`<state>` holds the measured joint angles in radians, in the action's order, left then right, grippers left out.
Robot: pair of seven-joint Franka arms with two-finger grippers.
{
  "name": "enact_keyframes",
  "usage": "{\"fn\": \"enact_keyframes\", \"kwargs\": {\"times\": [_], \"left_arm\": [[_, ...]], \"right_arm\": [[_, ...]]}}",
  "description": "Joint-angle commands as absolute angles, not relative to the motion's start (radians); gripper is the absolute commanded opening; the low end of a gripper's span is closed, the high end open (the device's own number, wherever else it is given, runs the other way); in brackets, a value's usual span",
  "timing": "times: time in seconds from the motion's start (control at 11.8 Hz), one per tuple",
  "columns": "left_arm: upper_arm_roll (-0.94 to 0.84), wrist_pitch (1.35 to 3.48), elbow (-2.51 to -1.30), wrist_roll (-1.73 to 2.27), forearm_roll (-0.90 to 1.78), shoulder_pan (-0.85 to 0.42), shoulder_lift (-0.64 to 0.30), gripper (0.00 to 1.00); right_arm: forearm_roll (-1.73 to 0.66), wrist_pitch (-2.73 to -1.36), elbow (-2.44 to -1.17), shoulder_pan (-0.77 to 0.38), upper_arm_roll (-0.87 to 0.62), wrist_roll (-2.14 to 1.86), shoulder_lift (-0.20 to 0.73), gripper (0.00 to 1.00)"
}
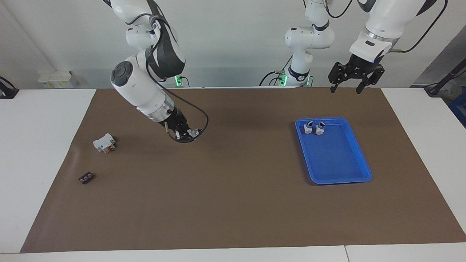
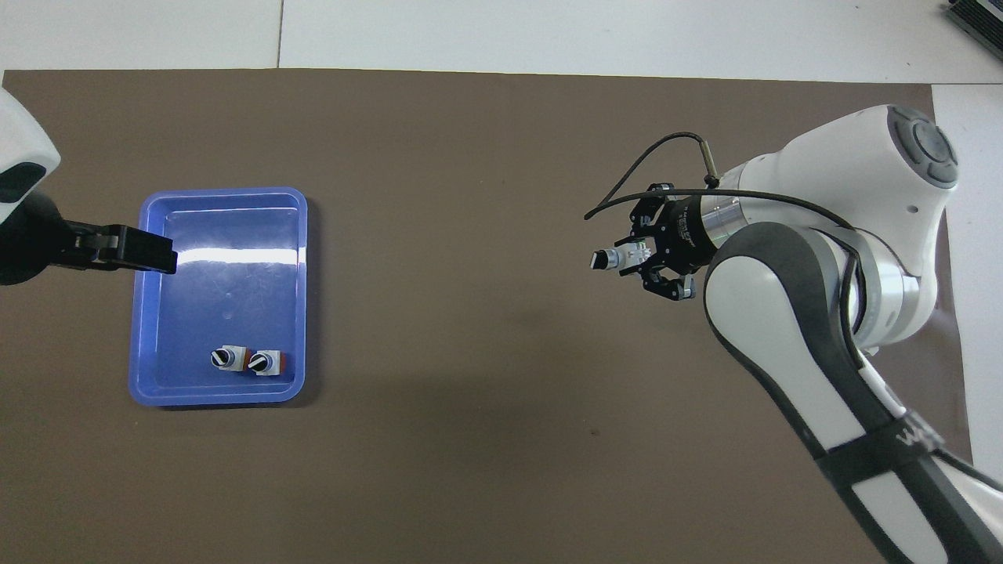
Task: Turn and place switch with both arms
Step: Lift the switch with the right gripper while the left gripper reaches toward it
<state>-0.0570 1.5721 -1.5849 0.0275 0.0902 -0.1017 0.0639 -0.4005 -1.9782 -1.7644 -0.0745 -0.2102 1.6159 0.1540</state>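
Right end effector [image 2: 636,259] clamped on small white green-based switch [image 2: 619,258], raised over brown desk [image 1: 233,203], knob outward for handover. Left end effector [image 1: 351,78] spread, empty, above blue plastic tray [image 1: 358,153] edge, ready to receive.

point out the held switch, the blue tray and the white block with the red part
switch [image 2: 615,259], overhead view: its white body in the right gripper.
blue tray [image 1: 358,147], facing view: its rim.
white block [image 1: 103,142], facing view: its top.
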Motion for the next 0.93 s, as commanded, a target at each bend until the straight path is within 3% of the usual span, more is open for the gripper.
{"fn": "enact_keyframes", "kwargs": {"times": [0.0, 0.08, 0.17, 0.34, 0.84], "left_arm": [[-0.048, 1.627, -1.634, -0.101, 0.228, -0.103, 0.097, 0.84], [-0.048, 1.658, -1.652, -0.139, 0.276, -0.104, 0.100, 0.84], [-0.049, 1.719, -1.693, -0.147, 0.354, -0.110, 0.112, 0.76], [-0.051, 1.848, -1.758, -0.234, 0.467, -0.144, 0.133, 0.77], [-0.051, 1.792, -1.813, -0.607, 0.757, -0.147, 0.164, 0.74]], "right_arm": [[-0.434, -1.901, -1.660, -0.121, -0.221, 1.852, 0.127, 0.00], [-0.449, -1.904, -1.645, -0.142, -0.233, 1.926, 0.123, 0.00], [-0.489, -1.922, -1.637, -0.162, -0.270, 1.981, 0.112, 0.00], [-0.494, -2.009, -1.637, -0.211, -0.293, 2.019, 0.089, 0.00], [-0.701, -2.121, -1.641, -0.241, -0.328, 2.075, 0.089, 0.00]]}}
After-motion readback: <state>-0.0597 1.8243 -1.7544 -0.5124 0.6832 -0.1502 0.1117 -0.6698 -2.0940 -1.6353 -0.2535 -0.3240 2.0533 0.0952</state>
